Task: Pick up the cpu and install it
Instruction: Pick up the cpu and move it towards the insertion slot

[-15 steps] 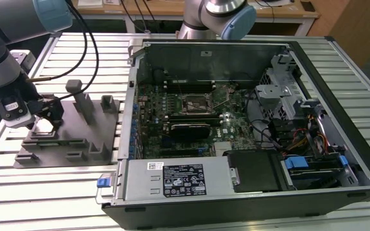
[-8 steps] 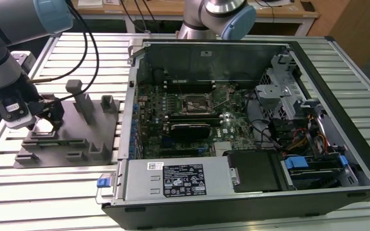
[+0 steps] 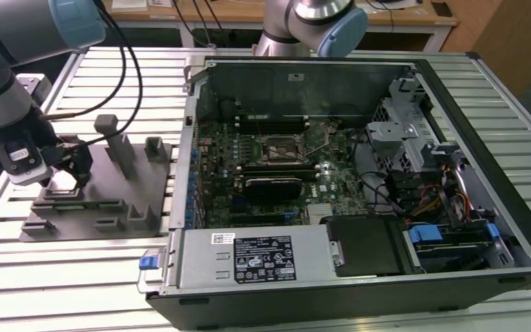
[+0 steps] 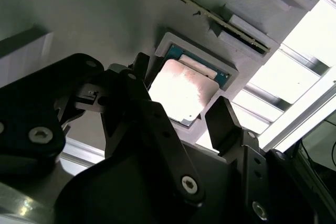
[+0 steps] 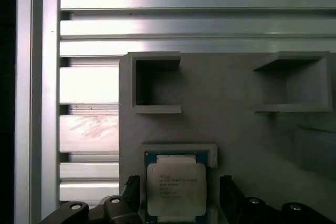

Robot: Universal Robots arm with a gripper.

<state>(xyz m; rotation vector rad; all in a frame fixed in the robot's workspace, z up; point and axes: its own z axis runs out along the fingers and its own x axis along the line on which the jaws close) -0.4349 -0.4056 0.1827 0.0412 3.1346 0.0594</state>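
Two fingers (image 4: 227, 125) of my gripper (image 4: 184, 100) stand spread open, holding nothing; the chip (image 4: 181, 86) lies flat in its tray (image 5: 231, 129) pocket, directly between them.

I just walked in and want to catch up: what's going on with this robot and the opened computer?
The robot arm's gripper is down over a grey fixture tray, on the exterior view's left of the open computer case. In the first wrist view the cpu lies flat in its pocket on that tray, with the gripper's open fingers on either side of it. It has not been lifted yet.
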